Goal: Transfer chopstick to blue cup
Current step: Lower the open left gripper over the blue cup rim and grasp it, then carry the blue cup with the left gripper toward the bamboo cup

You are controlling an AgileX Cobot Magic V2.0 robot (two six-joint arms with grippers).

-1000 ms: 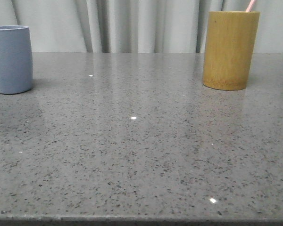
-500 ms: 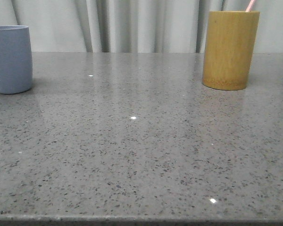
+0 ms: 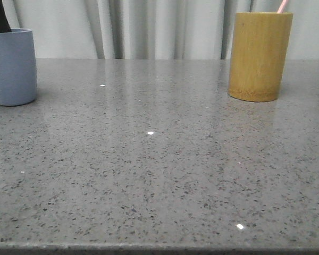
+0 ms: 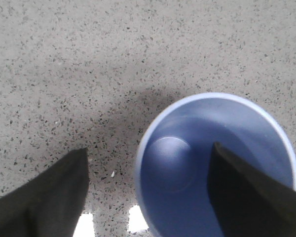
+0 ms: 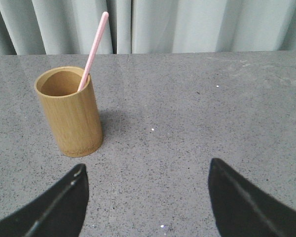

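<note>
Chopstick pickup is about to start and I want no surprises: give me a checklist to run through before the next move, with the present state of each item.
1. Chopstick stands in the bamboo holder, upper end exposed: ok.
2. Right claw open, holding nothing: ok.
3. Right claw lined up on the chopstick: not ok, it sits well short and off to one side.
4. Blue cup upright, nothing inside: ok.
5. Left claw away from the cup mouth: not ok, one finger is over the opening.
6. Table between the cups free of obstacles: ok.

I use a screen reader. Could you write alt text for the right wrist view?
A pink chopstick leans in an upright bamboo cup on a speckled grey table, curtain behind. The open right gripper frames the foreground, holding nothing.
</note>
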